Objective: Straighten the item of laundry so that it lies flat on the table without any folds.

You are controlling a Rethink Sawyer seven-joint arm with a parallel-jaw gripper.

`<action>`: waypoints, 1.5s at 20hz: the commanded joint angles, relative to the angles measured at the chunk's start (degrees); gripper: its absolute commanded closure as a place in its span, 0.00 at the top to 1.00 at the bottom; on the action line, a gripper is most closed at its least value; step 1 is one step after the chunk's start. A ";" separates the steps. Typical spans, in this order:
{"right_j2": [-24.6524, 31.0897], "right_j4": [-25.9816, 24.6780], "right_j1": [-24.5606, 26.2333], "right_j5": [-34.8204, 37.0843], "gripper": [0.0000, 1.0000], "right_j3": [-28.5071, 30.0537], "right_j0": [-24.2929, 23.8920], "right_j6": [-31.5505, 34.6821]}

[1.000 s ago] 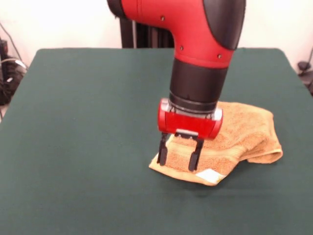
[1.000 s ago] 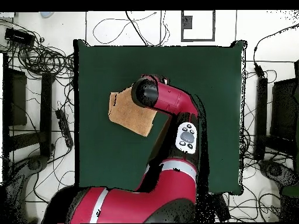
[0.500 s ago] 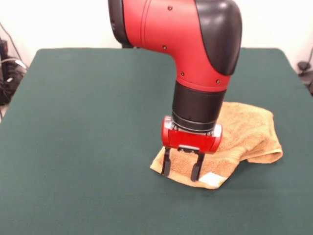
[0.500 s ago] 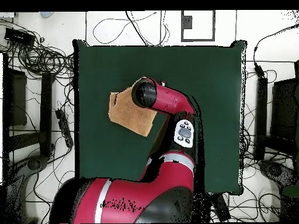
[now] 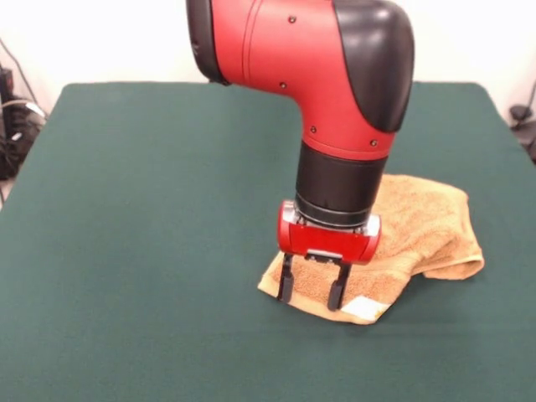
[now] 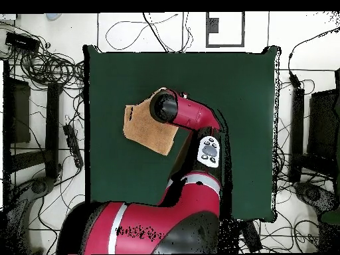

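Observation:
The orange-tan towel, the item of laundry (image 5: 419, 222) (image 6: 143, 129), lies rumpled on the dark green table (image 5: 151, 193) (image 6: 226, 86), with a fold along its right side and a white tag (image 5: 364, 308) at its near corner. My gripper (image 5: 311, 291) hangs straight down over the towel's near edge, open, with its two black fingertips (image 5: 285, 289) low on the cloth and a strip of towel between them. From overhead, the red arm (image 6: 182, 113) hides the gripper and part of the towel.
Cables and equipment (image 6: 46, 66) lie on the floor around the table in the overhead view. Green table surface stretches wide to the left of the towel in the front view (image 5: 126, 251).
The gripper has come down from above the towel and shifted slightly toward the near edge; its fingertips now sit at the cloth. The towel has barely moved.

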 commanded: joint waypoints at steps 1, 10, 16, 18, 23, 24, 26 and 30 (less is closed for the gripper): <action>6.96 -2.79 -6.50 6.48 1.00 7.73 -1.18 4.26; 7.07 -4.54 -9.00 5.72 1.00 12.11 -1.82 4.46; 12.63 -4.96 -3.39 1.62 1.00 9.35 -4.53 4.42; 12.87 -5.05 -3.43 1.29 1.00 10.07 -4.61 5.03; 12.21 -5.95 -4.19 -0.80 1.00 11.89 -3.75 6.54; 12.22 -6.15 -4.31 -0.78 1.00 12.07 -3.69 6.38; 12.22 -6.54 -4.72 -0.80 1.00 12.60 -3.57 6.11; 11.76 -6.96 -5.51 -0.65 1.00 13.53 -3.01 6.74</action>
